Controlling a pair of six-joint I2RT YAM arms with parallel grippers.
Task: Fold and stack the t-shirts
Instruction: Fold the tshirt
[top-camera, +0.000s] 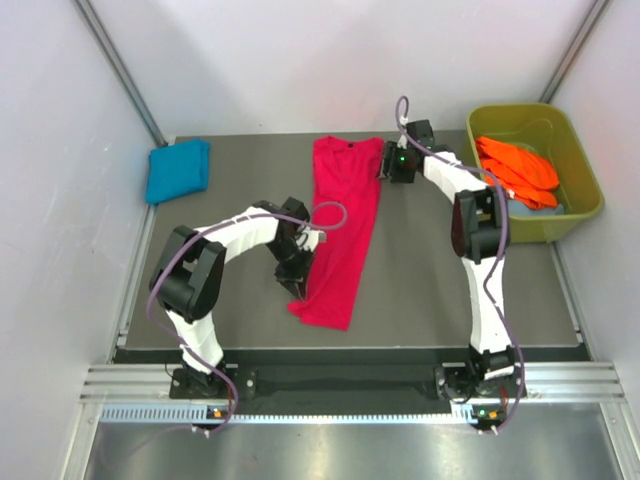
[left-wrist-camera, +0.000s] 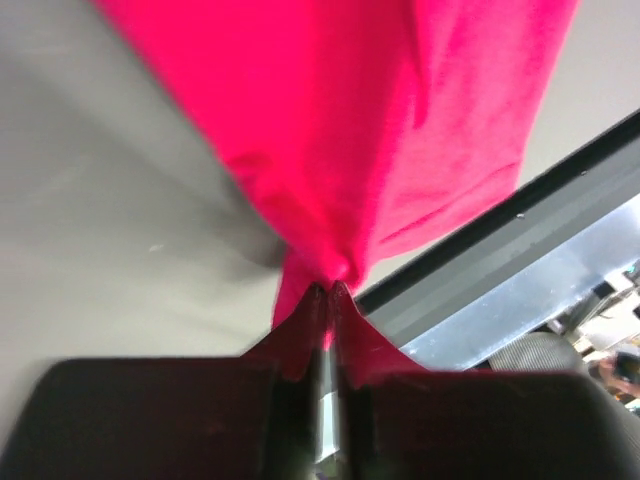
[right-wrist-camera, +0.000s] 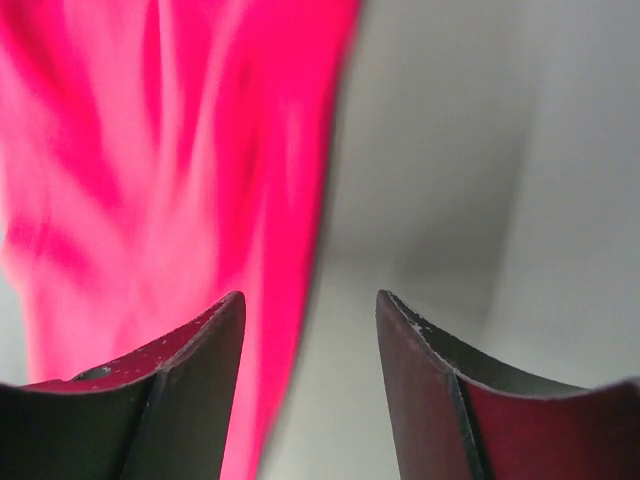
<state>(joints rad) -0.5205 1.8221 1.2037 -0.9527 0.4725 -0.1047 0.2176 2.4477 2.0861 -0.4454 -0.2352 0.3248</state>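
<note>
The crimson-pink t-shirt (top-camera: 342, 225) lies as a long narrow strip down the middle of the table. My left gripper (top-camera: 296, 285) is shut on its near left edge; the left wrist view shows the cloth (left-wrist-camera: 380, 130) bunched between my closed fingertips. My right gripper (top-camera: 385, 165) is open beside the shirt's far right edge; in the right wrist view the cloth (right-wrist-camera: 170, 170) runs under my left finger and bare table lies between the fingers. A folded teal-blue t-shirt (top-camera: 178, 170) sits at the far left. Bright orange t-shirts (top-camera: 517, 170) lie in the tub.
The olive-green plastic tub (top-camera: 583, 165) stands at the far right of the table. The table's near edge and metal rail (left-wrist-camera: 520, 260) run just in front of the left gripper. White walls enclose the table on three sides.
</note>
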